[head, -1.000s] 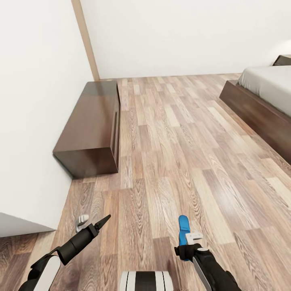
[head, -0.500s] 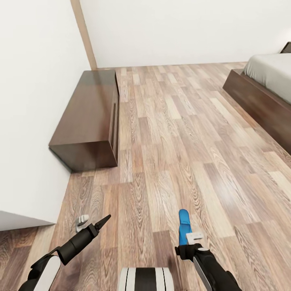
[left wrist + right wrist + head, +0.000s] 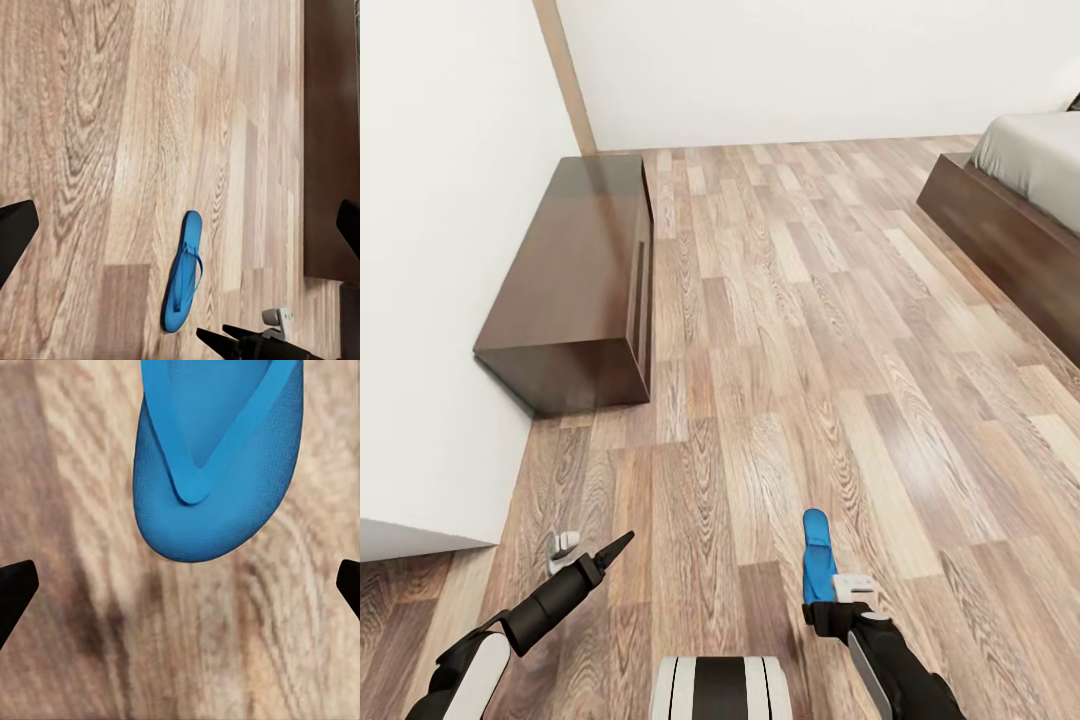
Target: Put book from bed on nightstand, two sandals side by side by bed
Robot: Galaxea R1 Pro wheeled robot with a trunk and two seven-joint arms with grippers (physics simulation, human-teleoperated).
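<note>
One bright blue sandal lies flat on the wood floor just ahead of my right gripper. In the right wrist view the sandal's toe end sits beyond the open right gripper, whose black fingertips stand far apart and touch nothing. From the left wrist view the whole sandal is seen beside the right gripper. My left gripper hangs open over bare floor at the lower left. The bed stands at the far right on its dark platform. The book, the nightstand and the second sandal are out of view.
A long low dark dresser stands against the white wall on the left. Wide wood-plank floor stretches between the dresser and the bed platform. A white wall corner juts out at the lower left.
The whole view has shifted: dresser, bed and sandal slid slightly up the picture while both arms kept their place. The sandal now reaches a little farther ahead of my right gripper.
</note>
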